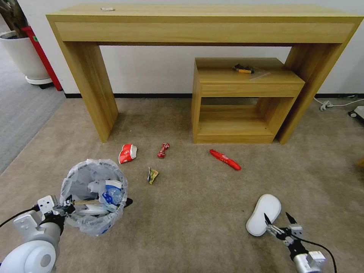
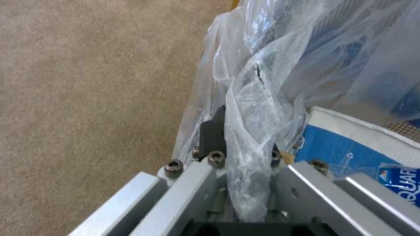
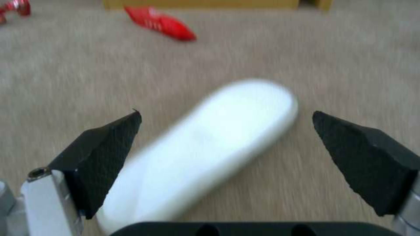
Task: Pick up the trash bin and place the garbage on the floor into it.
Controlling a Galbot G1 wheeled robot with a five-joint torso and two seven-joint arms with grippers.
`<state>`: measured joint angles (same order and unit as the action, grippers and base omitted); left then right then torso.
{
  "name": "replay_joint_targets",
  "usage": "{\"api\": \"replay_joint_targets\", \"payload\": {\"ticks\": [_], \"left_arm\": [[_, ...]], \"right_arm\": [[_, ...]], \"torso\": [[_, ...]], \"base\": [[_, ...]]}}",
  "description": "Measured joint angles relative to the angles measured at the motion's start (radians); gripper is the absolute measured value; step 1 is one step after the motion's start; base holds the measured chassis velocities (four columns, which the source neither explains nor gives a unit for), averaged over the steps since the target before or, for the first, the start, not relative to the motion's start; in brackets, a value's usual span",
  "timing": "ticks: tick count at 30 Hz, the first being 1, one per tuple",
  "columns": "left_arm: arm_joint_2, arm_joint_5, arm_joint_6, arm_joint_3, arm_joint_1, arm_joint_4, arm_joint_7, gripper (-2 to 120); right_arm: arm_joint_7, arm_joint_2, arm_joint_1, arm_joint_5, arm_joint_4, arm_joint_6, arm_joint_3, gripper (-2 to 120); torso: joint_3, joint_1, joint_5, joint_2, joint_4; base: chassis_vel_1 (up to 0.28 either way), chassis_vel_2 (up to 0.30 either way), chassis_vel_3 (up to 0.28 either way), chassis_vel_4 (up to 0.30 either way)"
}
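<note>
The trash bin, black under a crinkly clear bag, sits at the lower left of the beige floor. My left gripper is shut on its left rim, pinching the bag and wall; a blue-white carton lies inside. Garbage lies ahead: a red paper cup, a red twisted wrapper, a small yellowish wrapper and a long red wrapper. A white slipper lies at the lower right. My right gripper is open at its near right side, with the slipper between the spread fingers.
A tall wooden console table stands against the wall, with a small wooden shelf unit under its right half. A white plant pot stands on grey carpet at the far left. A white cable runs along the right wall.
</note>
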<state>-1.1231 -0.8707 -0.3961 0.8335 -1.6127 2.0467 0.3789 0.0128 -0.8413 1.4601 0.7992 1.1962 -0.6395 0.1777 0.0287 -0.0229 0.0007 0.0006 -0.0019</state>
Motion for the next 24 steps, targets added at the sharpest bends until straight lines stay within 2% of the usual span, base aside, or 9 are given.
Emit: {"api": "replay_joint_targets", "payload": {"ticks": [4,9,15,17,24], "left_arm": [[-0.004,0.0,0.0,-0.011,0.01,-0.005,0.002,0],[-0.007,0.003,0.0,-0.023,0.017,-0.011,0.003,0],[-0.01,0.005,0.0,-0.031,0.017,-0.005,0.008,0],[-0.009,0.003,0.0,-0.029,0.013,0.0,0.008,0],[-0.01,0.002,0.003,-0.022,0.002,0.009,0.009,0]], "right_arm": [[0.062,-0.026,-0.008,0.034,-0.083,-0.019,-0.006,100],[0.098,-0.055,-0.03,0.077,-0.116,-0.02,-0.012,99],[0.125,-0.101,-0.063,0.142,-0.136,-0.008,-0.027,86],[0.126,-0.12,-0.071,0.159,-0.136,-0.003,-0.025,91],[0.13,-0.156,-0.071,0.189,-0.141,0.007,-0.012,92]], "torso": [[0.0,0.0,-0.0004,0.0,-0.0001],[0.0,0.0,-0.0005,0.0,-0.0001],[0.0,0.0,-0.0005,0.0,0.0],[0.0,0.0,-0.0004,0.0,0.0],[0.0,0.0,-0.0005,0.0,0.0]], "base": [[0.0,0.0,0.0,0.0],[0.0,0.0,0.0,0.0],[0.0,0.0,0.0,0.0],[0.0,0.0,0.0,0.0],[0.0,0.0,0.0,0.0]]}}
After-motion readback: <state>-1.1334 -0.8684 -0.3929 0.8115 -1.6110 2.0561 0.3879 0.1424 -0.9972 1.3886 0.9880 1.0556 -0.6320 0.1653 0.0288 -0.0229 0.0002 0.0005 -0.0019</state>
